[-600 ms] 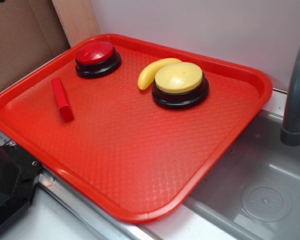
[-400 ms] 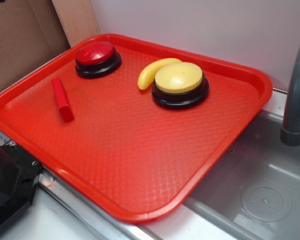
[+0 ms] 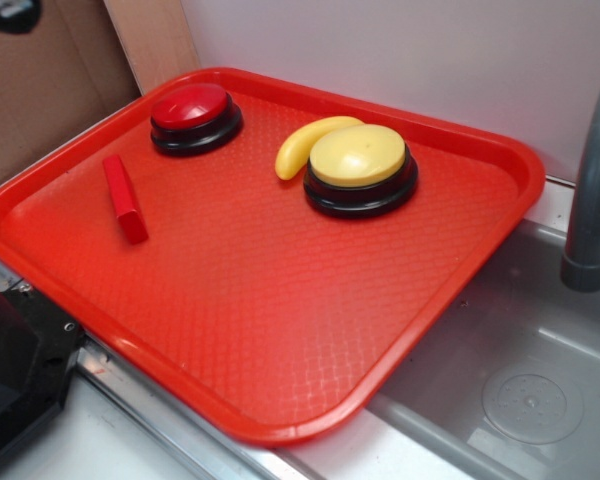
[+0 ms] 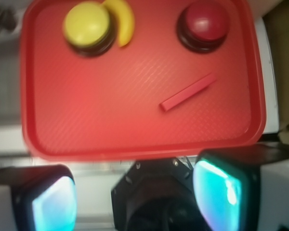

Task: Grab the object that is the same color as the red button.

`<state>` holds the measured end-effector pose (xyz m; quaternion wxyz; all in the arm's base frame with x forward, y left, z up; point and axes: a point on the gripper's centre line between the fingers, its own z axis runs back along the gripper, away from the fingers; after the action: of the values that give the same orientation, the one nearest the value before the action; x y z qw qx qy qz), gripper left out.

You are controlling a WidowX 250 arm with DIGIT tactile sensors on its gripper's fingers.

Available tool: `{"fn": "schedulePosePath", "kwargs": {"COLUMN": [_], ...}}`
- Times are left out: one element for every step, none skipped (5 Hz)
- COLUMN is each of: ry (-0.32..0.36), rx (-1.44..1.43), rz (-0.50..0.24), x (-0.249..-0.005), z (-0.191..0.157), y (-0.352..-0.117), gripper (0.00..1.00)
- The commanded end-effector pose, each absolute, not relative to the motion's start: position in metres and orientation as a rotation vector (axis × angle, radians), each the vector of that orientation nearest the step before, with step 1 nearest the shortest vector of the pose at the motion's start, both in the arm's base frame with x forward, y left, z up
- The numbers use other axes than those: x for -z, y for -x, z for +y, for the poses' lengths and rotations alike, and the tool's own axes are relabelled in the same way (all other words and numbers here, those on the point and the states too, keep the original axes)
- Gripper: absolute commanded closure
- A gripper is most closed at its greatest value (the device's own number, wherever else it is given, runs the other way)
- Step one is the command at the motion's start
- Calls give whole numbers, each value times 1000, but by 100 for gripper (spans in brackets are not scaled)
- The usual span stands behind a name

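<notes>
- While the pincer (image 4: 135,202) hangs high, off the tray's (image 4: 135,149) near edge, its fingers spread wide with nothing between them, the red bar (image 4: 188,92) lies flat ahead of it and a little to the right in the wrist view.
- The bar sits near the red button (image 4: 203,21) but apart from it.
- Its long axis runs diagonally across the pincer's line, so I judge a wrist turn is needed before descending.

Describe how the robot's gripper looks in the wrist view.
The gripper shows two blocky fingers with black edges and glossy inner faces that look bright cyan. Between them sits a dark, angular black mount with small screws. The view is blurred, so no cables or markings can be made out.
</notes>
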<state>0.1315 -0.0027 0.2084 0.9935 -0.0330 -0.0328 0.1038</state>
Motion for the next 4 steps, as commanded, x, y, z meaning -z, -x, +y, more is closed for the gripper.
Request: {"fn": "schedulePosePath", "kwargs": {"ry": [50, 23, -22, -28], "rx": [-640, -840, -979, -994], "rz": [-152, -219, -271, -279], "x": [-163, -133, -101, -67], "z": [40, 57, 68, 74], "y": [-162, -168, -170, -177], "gripper": [0, 0, 0, 0]}}
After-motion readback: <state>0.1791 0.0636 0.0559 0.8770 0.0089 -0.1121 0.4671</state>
